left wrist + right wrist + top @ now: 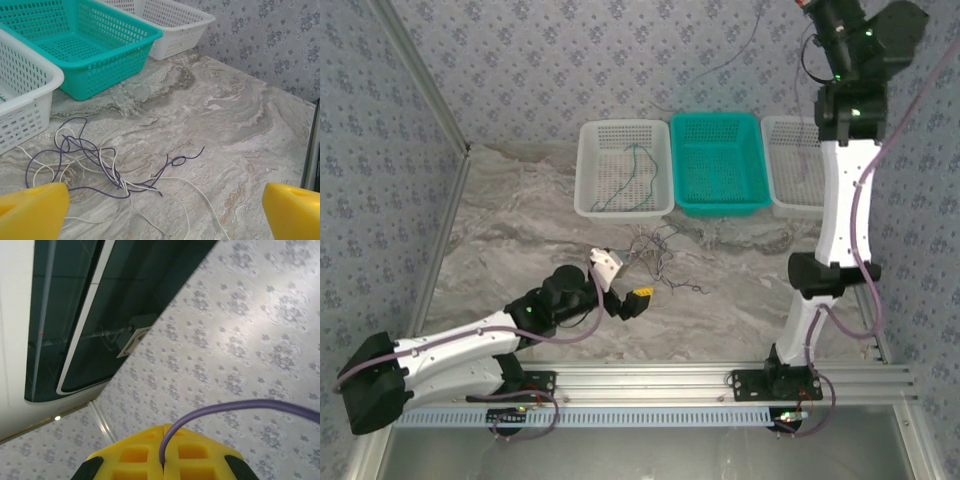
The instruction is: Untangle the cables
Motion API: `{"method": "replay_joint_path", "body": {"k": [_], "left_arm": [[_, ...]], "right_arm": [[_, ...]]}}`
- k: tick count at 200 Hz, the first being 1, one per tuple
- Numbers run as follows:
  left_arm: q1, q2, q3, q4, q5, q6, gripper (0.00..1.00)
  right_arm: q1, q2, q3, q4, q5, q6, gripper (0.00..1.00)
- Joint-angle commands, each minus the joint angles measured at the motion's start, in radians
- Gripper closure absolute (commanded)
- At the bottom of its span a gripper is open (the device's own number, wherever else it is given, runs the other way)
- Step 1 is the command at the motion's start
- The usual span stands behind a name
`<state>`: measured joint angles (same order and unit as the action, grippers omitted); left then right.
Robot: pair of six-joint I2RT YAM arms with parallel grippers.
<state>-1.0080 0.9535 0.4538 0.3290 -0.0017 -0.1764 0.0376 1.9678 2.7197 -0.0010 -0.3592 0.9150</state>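
Note:
A loose tangle of bluish-purple and whitish cables (100,170) (655,255) lies on the marble table, in front of the baskets. My left gripper (625,283) hovers low just in front of the tangle, jaws open wide with nothing between the yellow fingertips (35,210). A dark green cable (635,175) lies in the left white basket (585,170). My right gripper (163,471) is raised high at the back right, shut on a purple cable (240,405) that arcs out from between its yellow pads. A thin wire (757,30) trails down across the back wall.
Three baskets stand in a row at the back: a white one, a teal basket (715,205) and a right white basket (785,200). The right arm's white link (840,200) stands upright in front of that last basket. Patterned walls enclose the table.

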Motion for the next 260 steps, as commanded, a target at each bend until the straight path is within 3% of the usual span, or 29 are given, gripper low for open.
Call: {"method": "replay_joint_path", "body": {"k": [1,79,122,140,171,197,224,240,247,250,251,252,254,260], "left_arm": [[-0.001,-0.063,-0.025,0.002,-0.040,0.001,0.01],[-0.001,-0.153,-0.093,-0.027,-0.120,-0.001,0.01],[0.000,-0.212,-0.121,-0.052,-0.155,-0.009,0.01],[0.000,-0.237,-0.118,-0.083,-0.169,-0.014,0.01],[0.003,-0.255,-0.099,-0.138,-0.168,-0.027,0.01],[0.006,-0.224,-0.053,-0.231,-0.183,-0.060,0.01],[0.008,-0.169,-0.026,-0.238,-0.182,-0.099,0.01],[0.009,-0.126,-0.008,-0.230,-0.239,-0.142,0.01],[0.011,-0.103,0.009,-0.242,-0.292,-0.176,0.01],[0.013,-0.090,0.016,-0.250,-0.313,-0.191,0.01],[0.013,-0.086,0.018,-0.252,-0.319,-0.197,0.01],[0.013,-0.083,0.021,-0.255,-0.325,-0.202,0.01],[0.015,-0.074,0.027,-0.260,-0.338,-0.212,0.01],[0.020,-0.050,0.043,-0.279,-0.365,-0.245,0.01]], "right_arm": [[0.001,0.090,-0.002,0.130,-0.012,-0.061,1.00],[0.015,0.296,-0.080,0.069,-0.099,-0.167,1.00],[0.034,0.248,-0.459,0.112,-0.219,-0.128,1.00],[0.044,0.165,-0.688,0.084,-0.133,-0.105,1.00],[0.017,0.041,-1.078,0.119,0.023,0.108,1.00],[-0.027,0.028,-1.111,-0.078,0.040,0.204,0.96],[-0.043,0.059,-0.912,-0.382,-0.049,0.081,0.75],[-0.040,0.031,-0.818,-0.505,-0.020,-0.036,0.58],[-0.038,0.001,-0.798,-0.537,0.015,-0.085,0.46],[-0.035,-0.011,-0.795,-0.545,0.029,-0.100,0.36],[-0.036,-0.017,-0.796,-0.547,0.031,-0.106,0.31],[-0.036,-0.023,-0.796,-0.548,0.037,-0.108,0.15],[-0.034,-0.034,-0.796,-0.548,0.044,-0.122,0.04],[-0.034,-0.068,-0.810,-0.539,0.053,-0.143,0.00]]}}
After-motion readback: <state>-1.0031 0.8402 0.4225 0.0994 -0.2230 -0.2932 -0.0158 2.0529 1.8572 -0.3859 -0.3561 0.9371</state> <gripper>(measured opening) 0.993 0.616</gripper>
